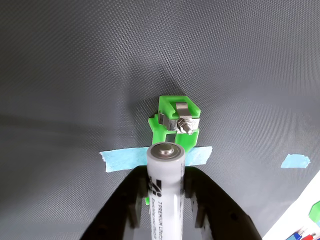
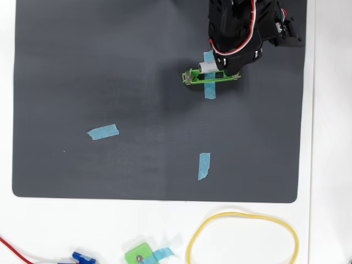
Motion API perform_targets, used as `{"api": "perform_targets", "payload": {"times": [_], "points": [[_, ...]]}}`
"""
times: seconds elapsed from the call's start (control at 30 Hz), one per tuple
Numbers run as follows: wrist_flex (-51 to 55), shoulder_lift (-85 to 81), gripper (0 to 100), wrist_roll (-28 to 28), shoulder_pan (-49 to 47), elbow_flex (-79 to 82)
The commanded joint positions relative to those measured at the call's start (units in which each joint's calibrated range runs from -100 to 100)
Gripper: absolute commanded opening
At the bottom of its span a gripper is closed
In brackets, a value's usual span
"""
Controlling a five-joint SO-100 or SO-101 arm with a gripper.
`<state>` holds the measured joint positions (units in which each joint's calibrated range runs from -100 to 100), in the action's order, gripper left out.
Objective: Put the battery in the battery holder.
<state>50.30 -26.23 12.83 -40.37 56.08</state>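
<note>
My gripper (image 1: 167,210) comes in from six o'clock, its black jaws closed on the battery (image 1: 166,192), which points toward twelve with its metal cap facing the camera. Just past its tip at twelve o'clock sits the green battery holder (image 1: 176,120), end contact showing, blue tape (image 1: 125,159) crossing beneath on the dark mat (image 1: 75,75).

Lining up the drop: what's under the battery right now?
Under the battery, held by the gripper, lies the green battery holder with blue tape beneath it. The holder's near end and its bay are hidden by battery and gripper.
</note>
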Motion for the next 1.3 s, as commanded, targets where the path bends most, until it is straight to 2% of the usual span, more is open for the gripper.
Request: {"api": "perform_targets", "payload": {"times": [0.0, 0.47, 0.57, 1.27], "points": [[-2.6, -0.7, 0, 1.8, 0.0, -2.3], [-3.3, -0.2, 0, 1.9, 0.3, -2.2], [-3.3, 0.0, 0, 1.8, 3.6, -2.2], [-3.4, 3.1, 0, 1.8, 3.0, -2.2]]}}
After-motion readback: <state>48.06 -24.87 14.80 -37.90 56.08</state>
